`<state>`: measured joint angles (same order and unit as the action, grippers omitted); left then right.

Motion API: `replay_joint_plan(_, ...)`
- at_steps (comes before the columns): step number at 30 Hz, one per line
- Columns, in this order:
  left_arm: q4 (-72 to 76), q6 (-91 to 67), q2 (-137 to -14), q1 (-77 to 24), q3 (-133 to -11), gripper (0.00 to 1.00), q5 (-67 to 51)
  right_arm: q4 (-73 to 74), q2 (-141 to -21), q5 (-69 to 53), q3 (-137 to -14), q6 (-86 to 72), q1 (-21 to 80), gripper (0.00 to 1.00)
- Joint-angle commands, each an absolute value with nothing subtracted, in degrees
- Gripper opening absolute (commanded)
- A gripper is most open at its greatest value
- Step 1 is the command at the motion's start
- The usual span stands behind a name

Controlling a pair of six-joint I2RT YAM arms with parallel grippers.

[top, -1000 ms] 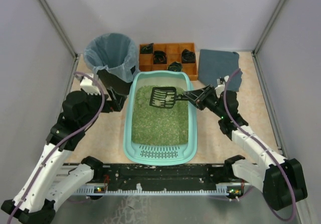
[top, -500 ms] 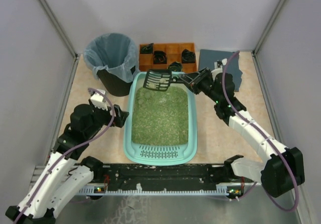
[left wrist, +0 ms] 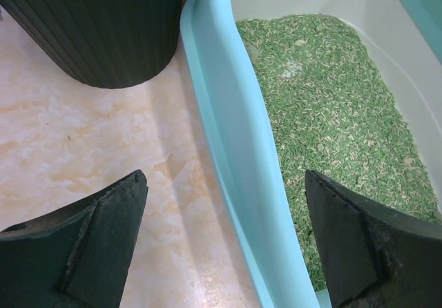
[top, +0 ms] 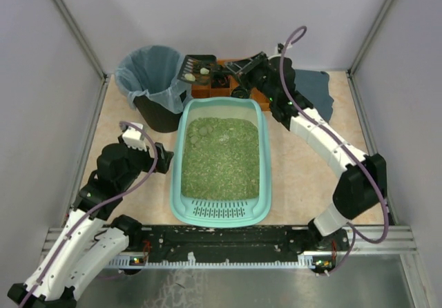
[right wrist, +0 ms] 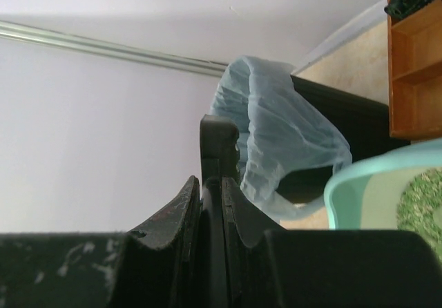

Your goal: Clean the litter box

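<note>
- The litter box (top: 178,157) lies lengthwise in the middle of the table (top: 297,177). Its slotted lip is at the near end, by the arm bases.
- Green litter (top: 219,157) covers the litter box floor from wall to wall.
- The black bin (top: 157,114) with its clear bag (top: 148,70) stands just beyond the litter box's far-left corner. In the left wrist view, the bin's ribbed side (left wrist: 97,25) sits close beside the teal rim (left wrist: 207,66).
- The orange tray (top: 201,85) sits just past the far end of the litter box, and the right arm partly hides it.
- A grey mat (top: 314,90) lies beyond the litter box's far-right corner.
- The right gripper (top: 243,72) is raised beyond the far end of the litter box. Its jaws are pinched tight on the handle of a black scoop (top: 195,66).
- In the right wrist view, that handle (right wrist: 219,142) stands up from between the closed fingers (right wrist: 173,218), with the bag (right wrist: 276,135) behind it.
- The scoop's slotted head is past the litter box's far-left corner, by the bin's rim. It carries a few pale lumps (top: 204,71).
- The left gripper (top: 163,159) is low beside the litter box's left wall, about halfway along.
- The left gripper's jaws are spread wide and hold nothing. In its wrist view one finger (left wrist: 103,232) shows against the table and the other against the litter, but the gripper is to the left of the rim.
</note>
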<state>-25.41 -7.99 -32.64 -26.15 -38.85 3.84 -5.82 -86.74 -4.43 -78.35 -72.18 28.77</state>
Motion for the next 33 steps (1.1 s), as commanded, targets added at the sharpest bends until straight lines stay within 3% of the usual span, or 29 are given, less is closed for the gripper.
replay_joint_plan(1, -25.2, -8.4, -31.8, -26.4, -38.5, 1.00, 6.6, -7.7, -92.3, -1.6, -87.8, -69.8, 29.8, 0.00)
replay_joint_plan(9, -26.1, -9.3, -32.9, -26.4, -39.0, 1.00, 9.3, -9.3, -105.2, -2.4, -102.9, -65.3, 31.8, 0.00)
replay_joint_plan(19, -27.2, -10.4, -34.2, -26.4, -39.3, 1.00, 12.4, 0.4, -120.4, -5.5, -125.1, -53.1, 34.5, 0.00)
replay_joint_plan(28, -26.9, -9.0, -35.2, -26.4, -39.2, 1.00, 8.4, 1.9, -125.2, -8.0, -133.3, -38.0, 36.0, 0.00)
replay_joint_plan(33, -26.8, -8.9, -35.4, -26.4, -39.2, 1.00, 8.0, 2.0, -125.3, -8.8, -135.7, -21.7, 38.9, 0.00)
